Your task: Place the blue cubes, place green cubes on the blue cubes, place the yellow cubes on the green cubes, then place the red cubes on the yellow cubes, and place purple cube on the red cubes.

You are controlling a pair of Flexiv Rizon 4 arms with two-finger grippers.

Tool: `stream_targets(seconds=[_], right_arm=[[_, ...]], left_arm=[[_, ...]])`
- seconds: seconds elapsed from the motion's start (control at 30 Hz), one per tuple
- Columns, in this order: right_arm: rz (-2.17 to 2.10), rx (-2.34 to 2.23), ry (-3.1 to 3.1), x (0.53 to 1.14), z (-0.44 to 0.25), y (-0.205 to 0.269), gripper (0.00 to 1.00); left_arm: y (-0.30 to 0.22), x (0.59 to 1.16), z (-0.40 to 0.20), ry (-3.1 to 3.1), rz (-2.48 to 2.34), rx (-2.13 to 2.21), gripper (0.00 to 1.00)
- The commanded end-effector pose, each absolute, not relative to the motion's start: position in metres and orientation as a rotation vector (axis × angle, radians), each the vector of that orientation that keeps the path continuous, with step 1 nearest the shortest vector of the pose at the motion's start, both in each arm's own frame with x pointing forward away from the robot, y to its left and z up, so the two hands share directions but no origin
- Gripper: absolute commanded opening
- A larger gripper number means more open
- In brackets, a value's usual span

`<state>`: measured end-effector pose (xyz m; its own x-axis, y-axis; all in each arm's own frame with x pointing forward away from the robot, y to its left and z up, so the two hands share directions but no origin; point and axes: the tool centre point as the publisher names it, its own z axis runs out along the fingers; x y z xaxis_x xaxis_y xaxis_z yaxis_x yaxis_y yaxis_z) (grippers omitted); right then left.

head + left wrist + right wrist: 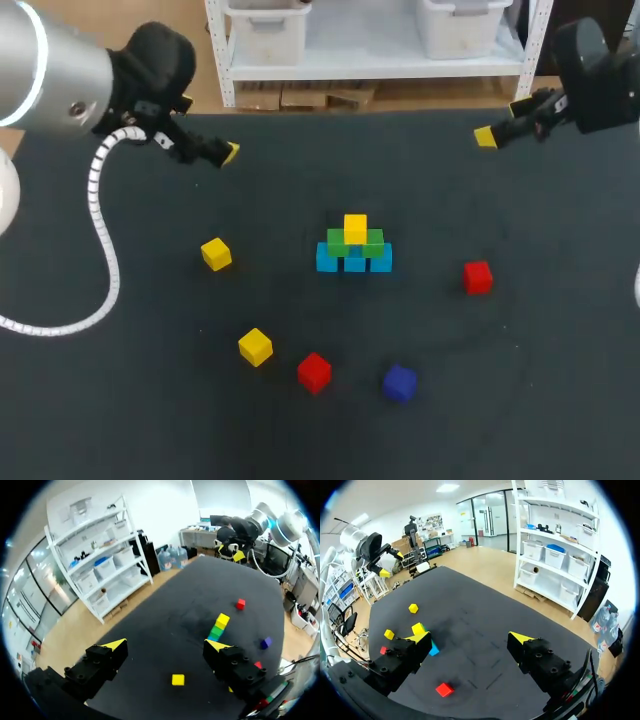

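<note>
At the table's middle stands a stack: blue cubes point(354, 262) at the bottom, green cubes point(355, 243) on them, one yellow cube point(355, 228) on top. Two loose yellow cubes point(216, 254) point(255, 347), two red cubes point(314, 372) point(477, 277) and a purple cube point(399, 382) lie around it. My left gripper point(212, 140) hovers open over the far left, holding nothing. My right gripper point(503, 122) hangs open at the far right, holding nothing too. In the left wrist view a yellow cube point(178, 680) lies below the open gripper point(165, 645), with the stack point(218, 626) ahead. In the right wrist view a red cube point(444, 689) lies under the open gripper point(470, 638).
The dark table point(120, 400) has its far edge right behind both grippers. The loose cubes sit at the left, front and right of the stack.
</note>
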<state>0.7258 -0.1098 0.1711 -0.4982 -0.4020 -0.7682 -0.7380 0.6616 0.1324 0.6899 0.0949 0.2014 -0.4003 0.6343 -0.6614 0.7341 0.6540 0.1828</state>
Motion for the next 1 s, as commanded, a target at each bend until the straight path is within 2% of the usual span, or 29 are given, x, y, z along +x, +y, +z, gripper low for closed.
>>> stream_targets(seconds=[0.03, 0.4, 0.6, 1.0], right_arm=[[0.593, -0.879, 2.142, 0.726, 0.171, -0.110, 1.00], [0.593, -0.879, 2.142, 0.726, 0.171, -0.110, 1.00], [0.593, -0.879, 2.142, 0.726, 0.171, -0.110, 1.00], [0.593, -0.879, 2.142, 0.726, 0.171, -0.110, 1.00]], left_arm=[[0.080, 0.668, 0.213, 2.338, -0.040, 1.026, 1.00], [0.061, 0.632, 0.173, 2.509, 0.063, 1.120, 1.00], [0.076, 0.634, 0.136, 2.555, -0.067, 1.218, 1.00], [0.088, 0.652, 0.083, 2.608, -0.035, 1.243, 1.00]])
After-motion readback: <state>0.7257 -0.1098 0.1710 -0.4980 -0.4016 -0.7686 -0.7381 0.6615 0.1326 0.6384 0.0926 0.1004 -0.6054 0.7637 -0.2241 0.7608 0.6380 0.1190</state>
